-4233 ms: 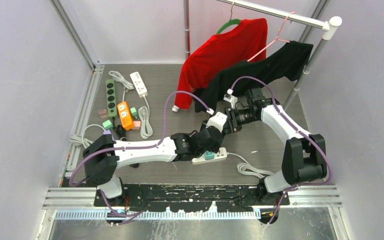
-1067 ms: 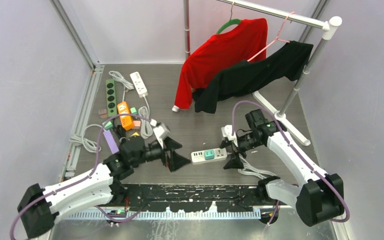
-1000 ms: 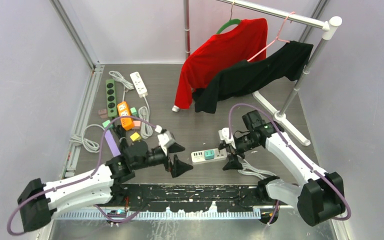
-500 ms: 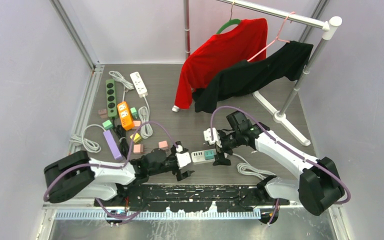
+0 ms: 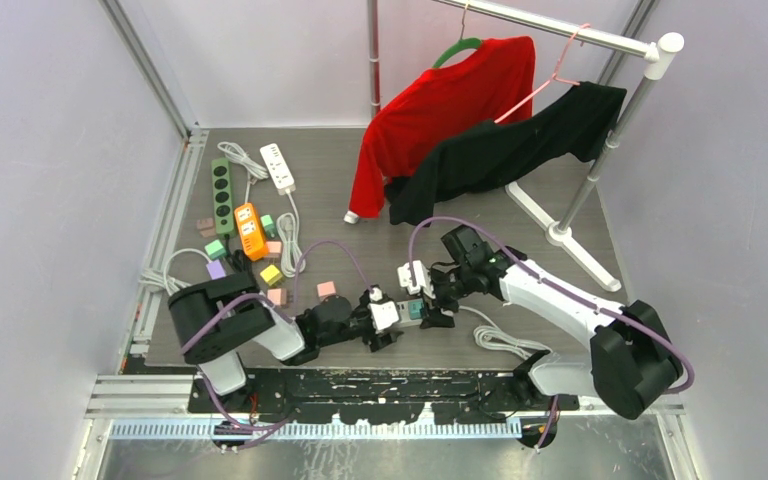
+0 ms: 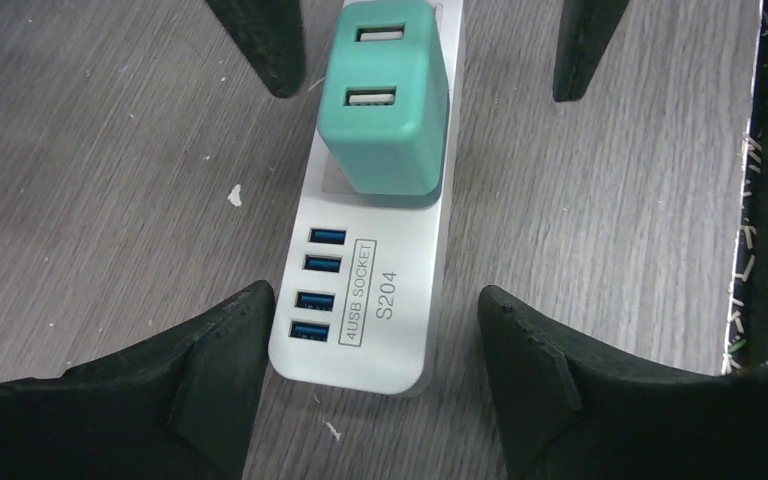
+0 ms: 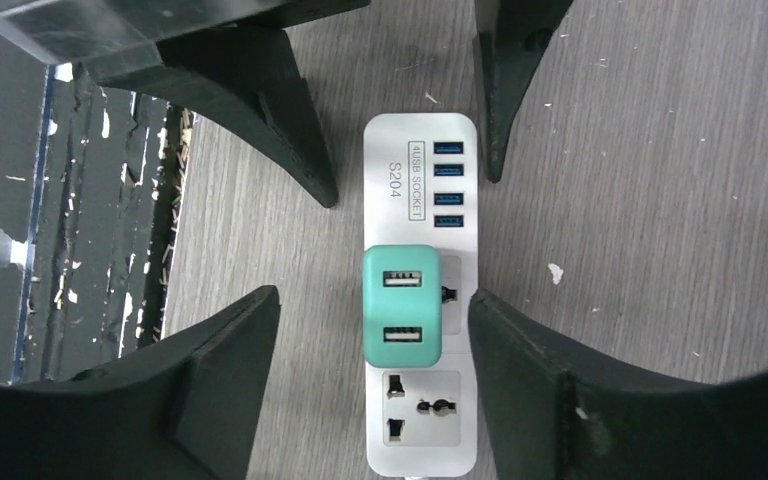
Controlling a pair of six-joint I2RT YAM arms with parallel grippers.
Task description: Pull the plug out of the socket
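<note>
Near the front edge of the gray desk (image 5: 380, 250), a white power strip (image 6: 370, 300), lying flat. Plugged into it, a small teal plug (image 7: 402, 305) with two USB holes on top. Pushed all the way in, not pulled out yet. Sits right next to the four blue USB holes and the words "4USB SOCKET S204". On its other side, one empty socket (image 7: 420, 400).

Left jaws down low at the strip's USB end, open wide. One black finger (image 6: 210, 390) on each side of that end, with bare desk between finger and strip. Holding nothing.

Right jaws around the plug from the other end, also open. One black finger (image 7: 220, 380) on each side of the plug. A clear gap from one finger to the strip. The other finger tip right at the strip's edge, too close to tell if touching. A gap to the plug on both sides. Holding nothing.

Both sets of jaws pointing at each other, tips close together over the strip.

Just past the strip, a white cord (image 5: 500, 338) in loops near the right arm's base.

At the back left, a green power strip (image 5: 222, 195), an orange one (image 5: 250, 231), a second white one (image 5: 278, 167) and little colored blocks (image 5: 271, 274). At the back right, a red shirt (image 5: 440, 110) and a black shirt (image 5: 520, 145), hanging on a metal rack (image 5: 560, 30).
</note>
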